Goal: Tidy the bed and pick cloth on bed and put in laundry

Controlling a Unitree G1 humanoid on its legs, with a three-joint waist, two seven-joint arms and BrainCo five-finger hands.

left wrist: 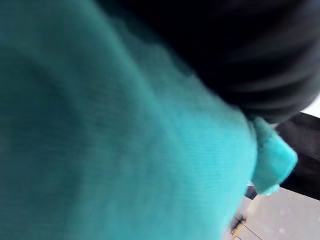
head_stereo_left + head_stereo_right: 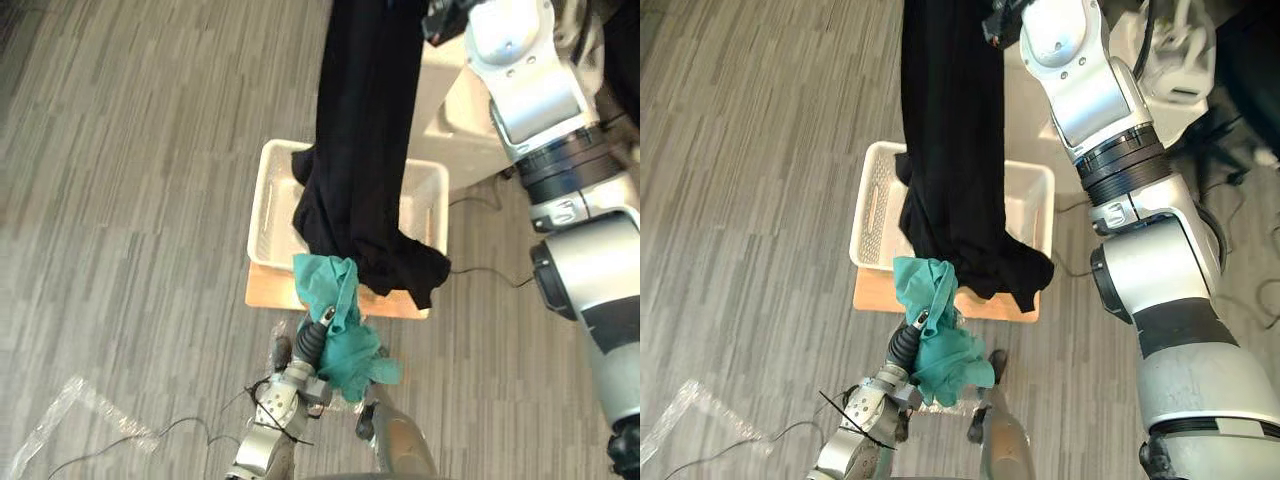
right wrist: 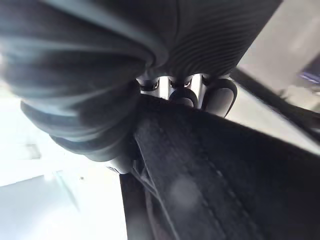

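The right hand (image 3: 192, 95), raised high, has its fingers curled round a black cloth (image 2: 360, 150) that hangs down into the white laundry basket (image 2: 262, 200) on the floor. The left hand (image 2: 314, 336) is buried in a teal cloth (image 2: 352, 362) at the basket's near edge, and its fingers are closed on it.

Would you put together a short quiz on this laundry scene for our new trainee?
1. True or false: the black garment hangs from the right hand, down to the white basket.
2. What colour is the cloth draped at the left hand? A red, B teal, C yellow.
3. Fill in: the basket stands on a ___ board.
Key: 1 true; 2 B; 3 wooden.
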